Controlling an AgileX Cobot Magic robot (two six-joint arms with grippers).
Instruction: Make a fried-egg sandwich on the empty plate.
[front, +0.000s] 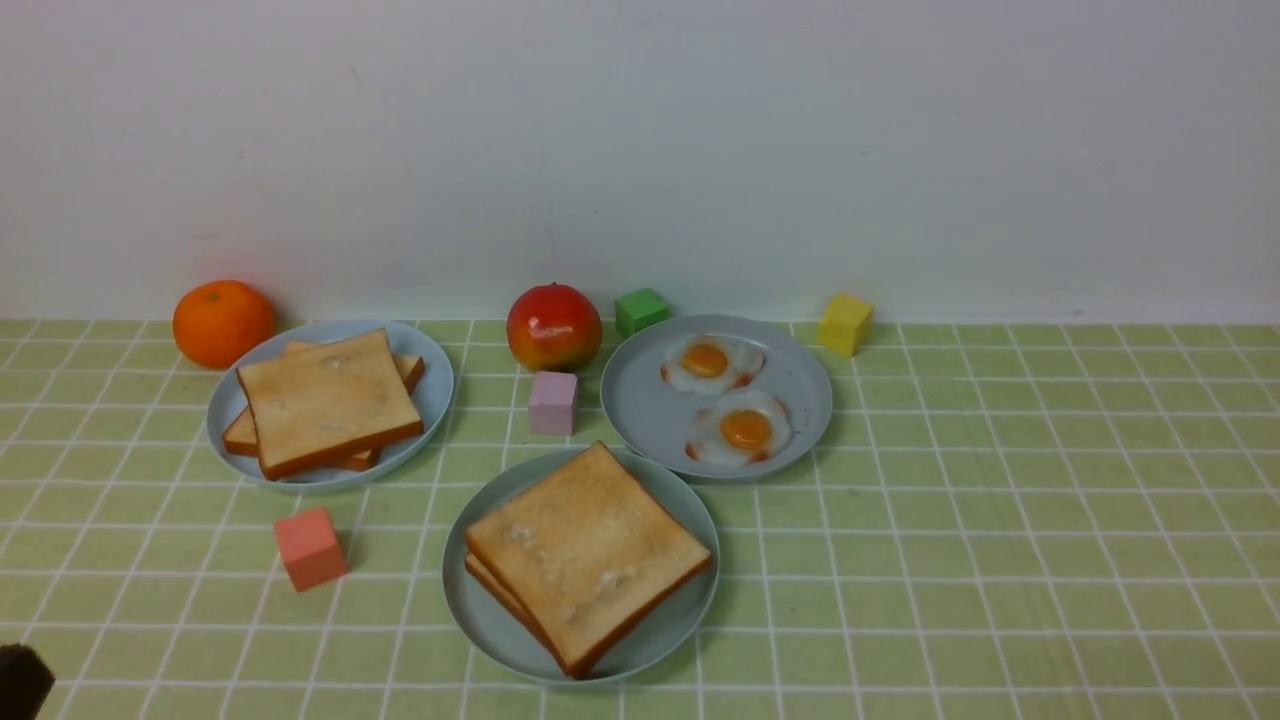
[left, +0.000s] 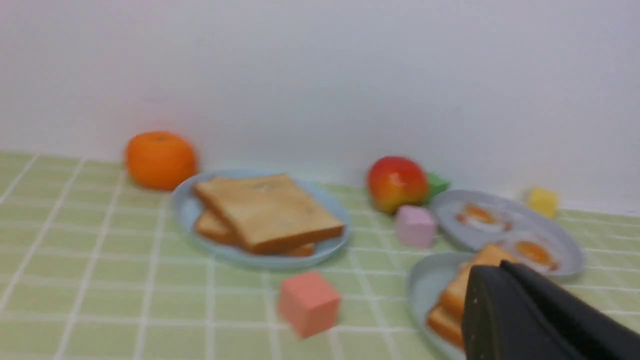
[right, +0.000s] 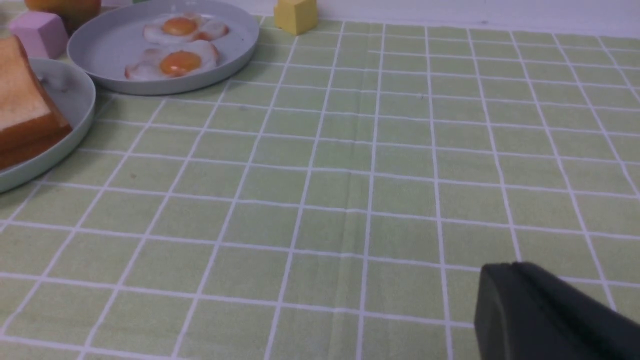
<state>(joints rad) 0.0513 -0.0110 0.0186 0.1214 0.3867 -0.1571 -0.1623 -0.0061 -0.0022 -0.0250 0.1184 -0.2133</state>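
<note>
- Both sets of jaws are closed and hold nothing: the left gripper (left: 480, 295) shows as a dark wedge in its own wrist view, the right gripper (right: 495, 295) likewise in its own, low over bare tablecloth (front: 1000, 560).
- The sandwich (front: 585, 555) lies on the teal plate (front: 480, 620) at front centre: two toast slices stacked, top one slightly askew. No egg shows between them; I cannot tell if one is inside.
- Behind and to the right, a grey-blue plate (front: 640, 400) carries two fried eggs (front: 740, 428).
- To the left, another plate (front: 435, 385) holds more toast (front: 325, 400).
- An orange (front: 222, 322) and an apple (front: 553, 326) stand near the wall.
</note>
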